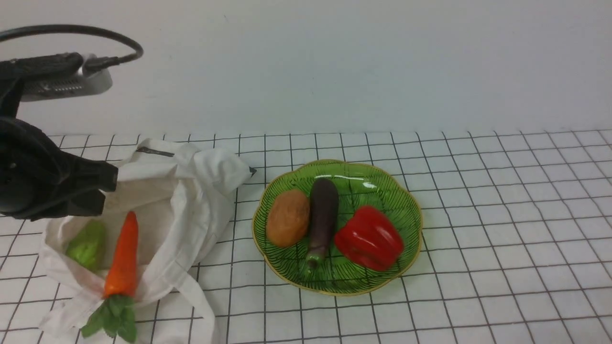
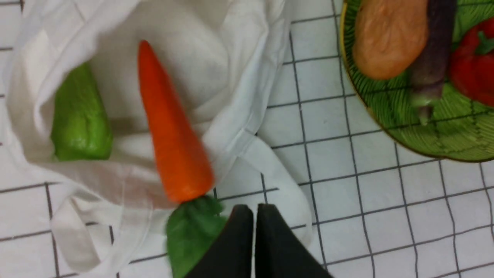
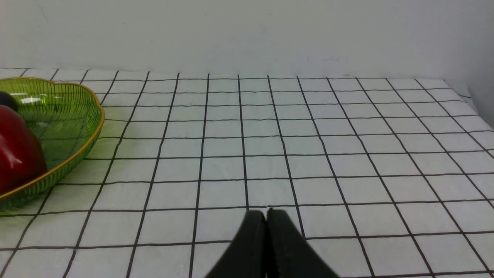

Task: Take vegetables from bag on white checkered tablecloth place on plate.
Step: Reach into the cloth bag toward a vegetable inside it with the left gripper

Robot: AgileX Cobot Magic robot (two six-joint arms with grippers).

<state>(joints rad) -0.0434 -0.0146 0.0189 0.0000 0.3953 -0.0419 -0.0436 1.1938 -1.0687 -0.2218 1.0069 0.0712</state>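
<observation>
Left gripper (image 2: 252,211): jaws clenched together, nothing between them. The tips hover high above the carrot (image 1: 123,255) and bag, left of the plate (image 1: 411,210).

Right gripper (image 3: 266,214): jaws likewise clenched and empty, low over bare white checkered tablecloth (image 1: 502,215) right of the plate.

Carrot and gourd (image 1: 87,244) lie in the gaping mouth of the bag (image 1: 191,191), left of the plate and apart from it.

On the plate: brown potato (image 1: 288,217), eggplant (image 1: 323,215), red pepper (image 1: 369,237).

Judgement: three placed, two left to move. The carrot looks the likeliest next.
</observation>
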